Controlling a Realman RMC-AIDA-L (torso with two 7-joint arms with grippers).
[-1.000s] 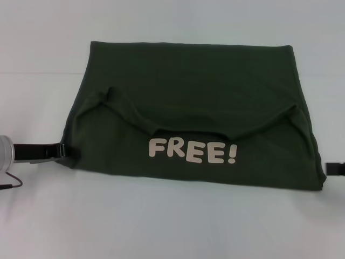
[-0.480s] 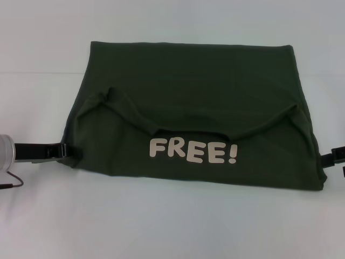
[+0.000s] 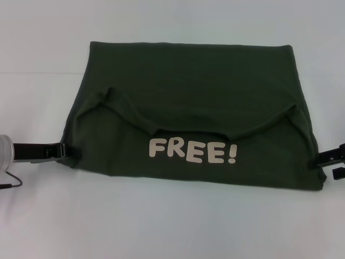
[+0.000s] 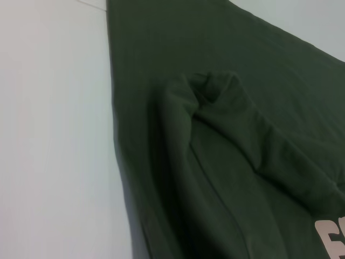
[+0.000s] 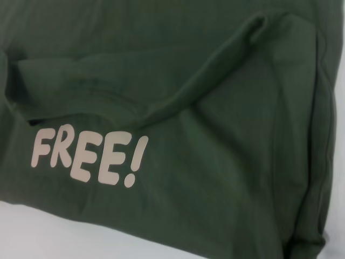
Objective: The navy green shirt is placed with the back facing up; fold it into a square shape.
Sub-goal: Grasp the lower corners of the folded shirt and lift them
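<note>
Now right gripper [image 3: 328,162] has moved in from the desk's right edge to the shirt [image 3: 188,102] side, fingers spread. Left gripper [image 3: 67,152] stays at the left side; grip unclear. Shirt mid-desk, half folded; side fold likely next.

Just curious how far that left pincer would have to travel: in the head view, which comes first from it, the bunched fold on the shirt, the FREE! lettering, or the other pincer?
1. The bunched fold, on the shirt's left side, nearest the left pincer.
2. The FREE! lettering, mid-shirt near the front edge.
3. The right pincer, at the shirt's far right edge.
</note>
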